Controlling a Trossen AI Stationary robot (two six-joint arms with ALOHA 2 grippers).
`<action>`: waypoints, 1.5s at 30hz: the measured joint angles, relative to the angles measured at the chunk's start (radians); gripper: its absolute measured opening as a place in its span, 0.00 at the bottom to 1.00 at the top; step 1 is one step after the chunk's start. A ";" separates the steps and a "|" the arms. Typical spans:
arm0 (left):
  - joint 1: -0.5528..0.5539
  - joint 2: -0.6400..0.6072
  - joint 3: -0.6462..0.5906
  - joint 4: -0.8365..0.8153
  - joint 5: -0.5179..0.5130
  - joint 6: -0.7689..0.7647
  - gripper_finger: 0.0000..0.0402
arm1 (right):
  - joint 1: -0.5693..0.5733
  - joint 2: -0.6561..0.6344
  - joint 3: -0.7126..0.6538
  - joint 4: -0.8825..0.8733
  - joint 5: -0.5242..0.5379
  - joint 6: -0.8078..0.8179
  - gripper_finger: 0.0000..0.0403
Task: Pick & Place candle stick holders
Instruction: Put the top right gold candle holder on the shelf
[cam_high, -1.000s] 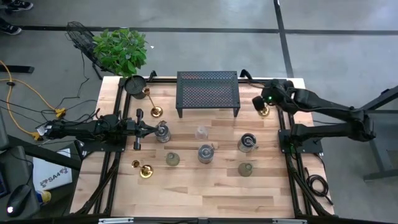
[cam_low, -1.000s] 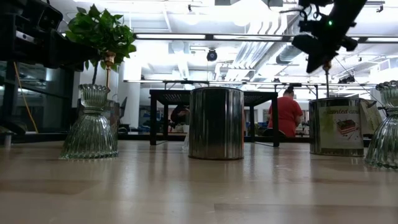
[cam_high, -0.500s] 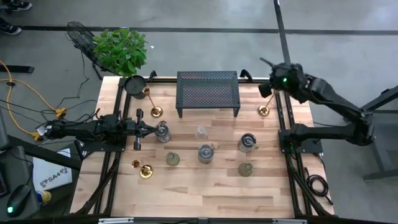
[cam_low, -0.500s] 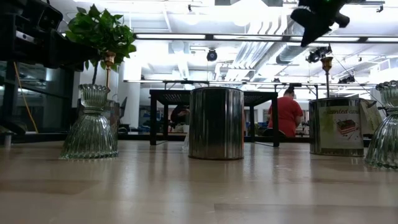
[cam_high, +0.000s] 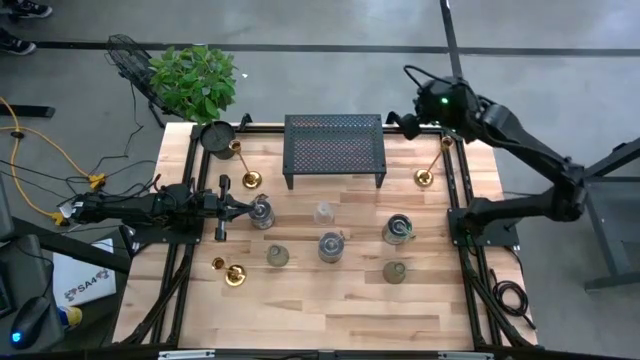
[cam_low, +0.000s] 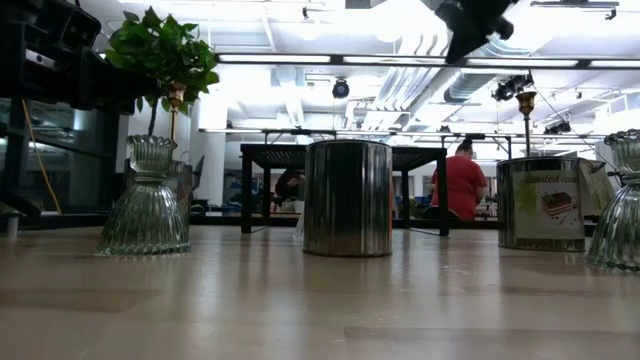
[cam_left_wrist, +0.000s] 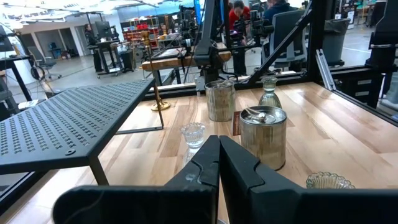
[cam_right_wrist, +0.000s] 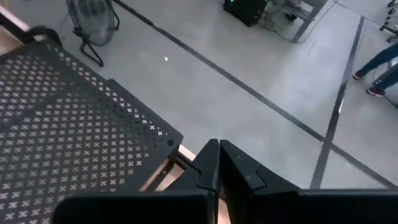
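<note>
Overhead, we see the right gripper (cam_high: 405, 122) raised near the back right corner of the table (cam_high: 330, 310), close to the right end of the black mesh rack (cam_high: 334, 147); its fingers are pressed together on nothing, and its wrist view looks down past the closed tips (cam_right_wrist: 217, 163) onto the rack's perforated top (cam_right_wrist: 68, 137) and the grey floor beyond. Just beside that arm, a gold candlestick (cam_high: 432, 168) stands at the right edge of the table, free of any grip. The left gripper (cam_high: 246, 205) lies low over the left side of the table, its fingers likewise shut and empty, with its tip right next to a silvery cup (cam_high: 262, 212); whether they touch we cannot tell. Two more gold candlesticks are on the left: one (cam_high: 245, 168) behind the left arm near the round black pot (cam_high: 217, 137), the other (cam_high: 229, 271) standing in front of that arm. Across the middle we count further short cups: a clear one (cam_high: 323, 213), a silvery one (cam_high: 332, 245), another silvery one (cam_high: 398, 230), and greenish ones (cam_high: 277, 256) (cam_high: 395, 272) toward the front. From table level, a ribbed glass cup (cam_low: 146, 200) and a metal cup (cam_low: 347, 198) stand upright.
</note>
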 joint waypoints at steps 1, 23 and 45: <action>0.000 0.000 0.000 0.000 0.000 0.000 0.00 | 0.000 0.012 0.003 -0.001 0.009 0.002 0.01; 0.000 0.000 0.000 0.000 0.000 0.000 0.00 | 0.011 -0.241 -0.014 -0.462 0.084 0.473 0.40; 0.000 0.000 0.000 0.000 0.000 0.000 0.00 | 0.166 -0.438 -0.543 -0.337 -0.064 0.874 0.63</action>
